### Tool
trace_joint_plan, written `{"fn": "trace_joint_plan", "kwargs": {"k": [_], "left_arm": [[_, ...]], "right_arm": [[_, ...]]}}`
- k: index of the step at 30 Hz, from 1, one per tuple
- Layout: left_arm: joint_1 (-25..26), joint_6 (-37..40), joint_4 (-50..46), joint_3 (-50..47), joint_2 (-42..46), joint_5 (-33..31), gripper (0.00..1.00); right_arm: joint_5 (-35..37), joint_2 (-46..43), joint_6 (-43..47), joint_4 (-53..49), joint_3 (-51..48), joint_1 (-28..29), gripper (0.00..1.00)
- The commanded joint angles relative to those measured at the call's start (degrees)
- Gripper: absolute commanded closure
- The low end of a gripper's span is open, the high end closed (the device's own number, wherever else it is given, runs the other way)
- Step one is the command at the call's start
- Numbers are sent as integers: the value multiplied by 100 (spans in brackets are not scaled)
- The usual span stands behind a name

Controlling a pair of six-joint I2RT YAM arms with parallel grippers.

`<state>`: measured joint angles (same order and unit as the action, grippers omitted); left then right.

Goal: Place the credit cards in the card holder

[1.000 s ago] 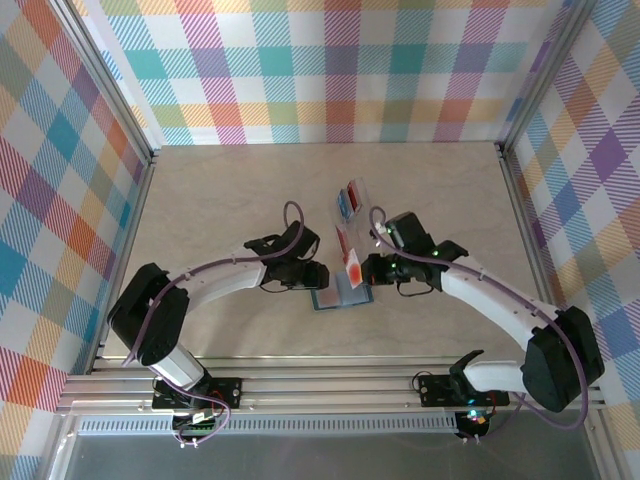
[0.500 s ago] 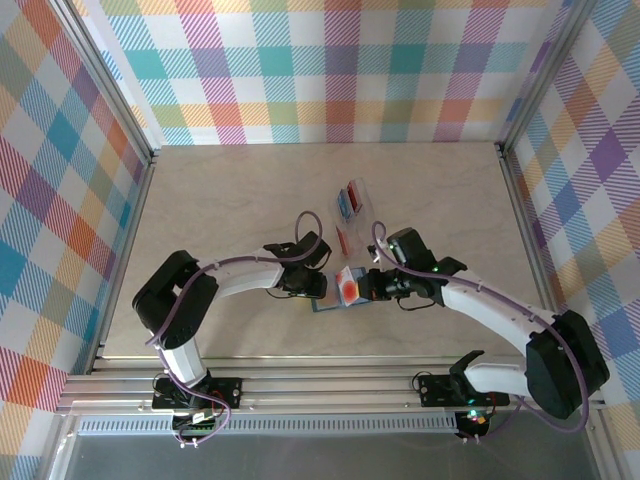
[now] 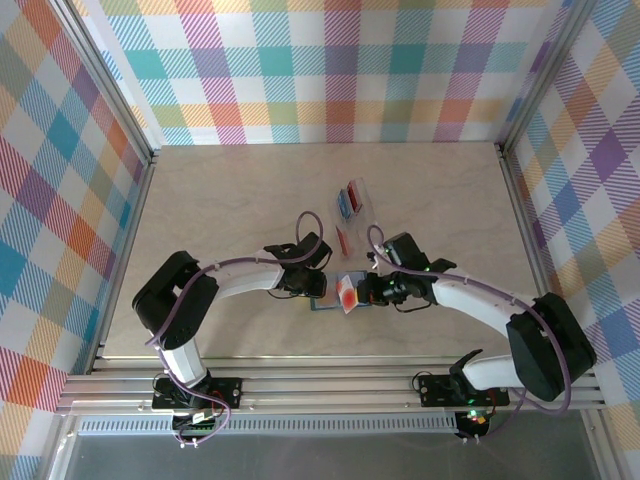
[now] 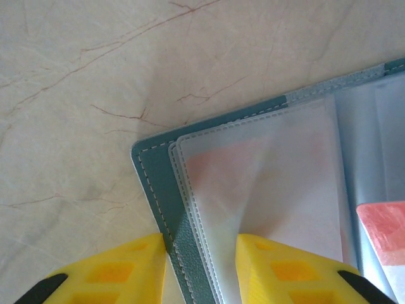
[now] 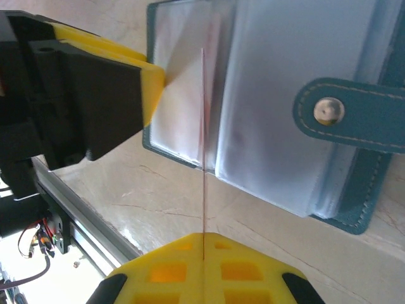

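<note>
One red card [image 3: 347, 291], pinched in your right gripper [image 5: 204, 244], aims edge-on at the wallet's [image 4: 155, 180] sleeve, left gripper [image 4: 201, 246] narrowly astride its corner.

We count one card holder [image 4: 155, 180]; four credit cards [image 3: 349, 198]: one orange-red card [image 3: 347, 292] in the right gripper [image 3: 358, 292], one blue card [image 3: 345, 204] and two red cards [image 3: 354, 190] [image 3: 342, 239] beyond it; one clear case [image 3: 362, 207].

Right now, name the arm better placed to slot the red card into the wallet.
Right, probably. The right claw grips the thin red plastic card edge-on at the clear sleeves of the open teal folding wallet; the left claw straddles the wallet's corner.
</note>
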<state>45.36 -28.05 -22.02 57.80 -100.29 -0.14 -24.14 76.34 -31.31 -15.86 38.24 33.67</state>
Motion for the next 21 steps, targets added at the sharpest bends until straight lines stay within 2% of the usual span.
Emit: {"fn": "trace_joint_plan", "kwargs": {"k": [1, 10, 21], "left_arm": [[95, -74, -212, -287, -165, -57, 66], [99, -104, -145, -312, -179, 23, 67], [99, -110, -144, -338, -141, 83, 68]], "right_arm": [[-121, 77, -112, 193, -62, -45, 100], [-354, 215, -97, 474, -93, -45, 100], [-31, 598, 13, 351, 42, -50, 100]]}}
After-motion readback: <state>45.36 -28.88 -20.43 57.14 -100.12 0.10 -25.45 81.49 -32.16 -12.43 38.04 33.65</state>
